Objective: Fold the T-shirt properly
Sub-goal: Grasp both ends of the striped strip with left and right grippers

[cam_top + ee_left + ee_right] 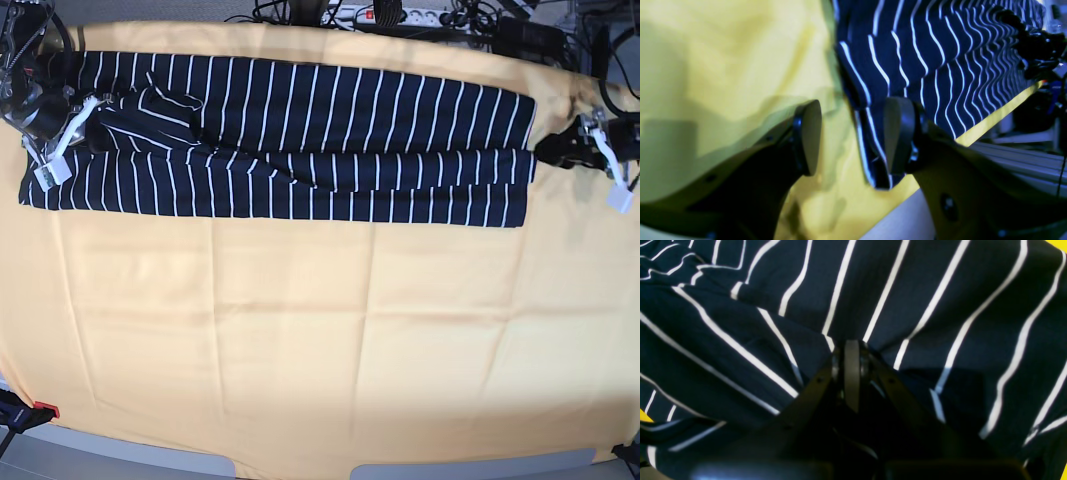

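The T-shirt (300, 150) lies as a long folded band across the far part of the desk (320, 340), on its yellow cloth. The right tool (852, 350), at the scene's left end, is pinched closed on a fold of the striped cloth. The left tool (853, 133), at the right end, is half open with a corner of the shirt between its pads, not gripped
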{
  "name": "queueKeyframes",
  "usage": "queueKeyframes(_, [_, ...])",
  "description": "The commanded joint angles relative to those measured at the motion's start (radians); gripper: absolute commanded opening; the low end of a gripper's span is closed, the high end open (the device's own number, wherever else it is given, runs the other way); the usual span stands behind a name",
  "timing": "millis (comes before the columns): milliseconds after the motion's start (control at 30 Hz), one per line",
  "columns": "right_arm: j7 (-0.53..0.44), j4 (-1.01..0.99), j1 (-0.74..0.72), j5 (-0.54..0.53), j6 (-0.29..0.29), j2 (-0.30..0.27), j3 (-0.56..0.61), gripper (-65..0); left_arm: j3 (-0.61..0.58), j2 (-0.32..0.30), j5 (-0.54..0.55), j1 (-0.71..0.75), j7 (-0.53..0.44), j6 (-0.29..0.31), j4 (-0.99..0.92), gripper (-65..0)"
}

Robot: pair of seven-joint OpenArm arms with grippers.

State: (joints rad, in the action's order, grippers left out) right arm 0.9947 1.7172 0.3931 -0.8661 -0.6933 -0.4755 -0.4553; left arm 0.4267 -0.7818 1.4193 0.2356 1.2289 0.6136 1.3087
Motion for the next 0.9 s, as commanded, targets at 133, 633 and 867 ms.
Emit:
queueKeyframes(133, [-0.015, 0.017, -0.006, -0.005, -0.005, -0.018, -0.009, -65.0, 0.012, 0.037, -0.061, -0.008, -0.054, -0.042, 0.011, -33.1])
queueKeyframes(633, [-0.015, 0.017, -0.008, -0.054, -0.005, -0.020, -0.009, -65.0, -0.053, 0.145, 0.037, -0.018, -0.025, 0.000, 0.012, -33.1])
queueKeyframes(867, [-0.015, 0.017, -0.008, -0.053, -0.005, -0.021, -0.009, -65.0, -0.053, 0.193, -0.082, -0.032, -0.144, 0.010, 0.012, -46.0])
